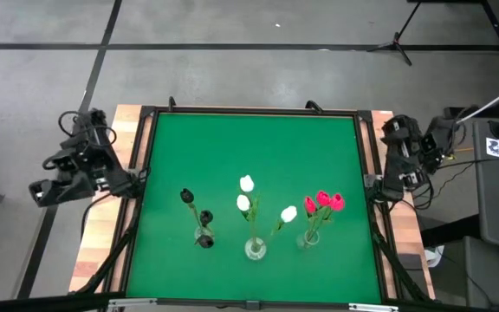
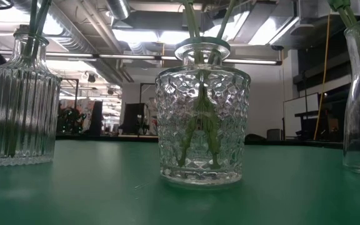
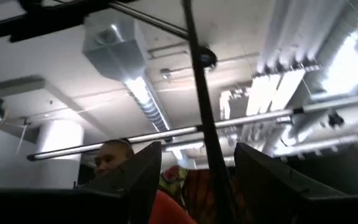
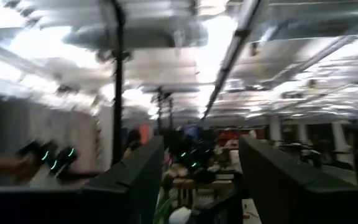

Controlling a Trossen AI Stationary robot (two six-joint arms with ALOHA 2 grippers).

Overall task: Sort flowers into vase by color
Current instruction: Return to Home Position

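Dimpled glass vase (image 2: 202, 112), white tulips (image 1: 247, 184) inside

Reference: middle vase (image 1: 255, 249), on the worktop (image 1: 258, 147). I log the left vase (image 1: 204, 238) just left of it and the right vase (image 1: 307, 238) just right of it, both slightly behind. The flowers (image 1: 247, 184) stand in all three. The left arm (image 1: 81, 160) sits well left of it, off the worktop; the right arm (image 1: 405, 156) well right, likewise off.

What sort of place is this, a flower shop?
Likely a robotics lab in an industrial hall: exposed ceiling ducts, bare concrete floor, and a left arm and right arm moving beside a green table holding vases.
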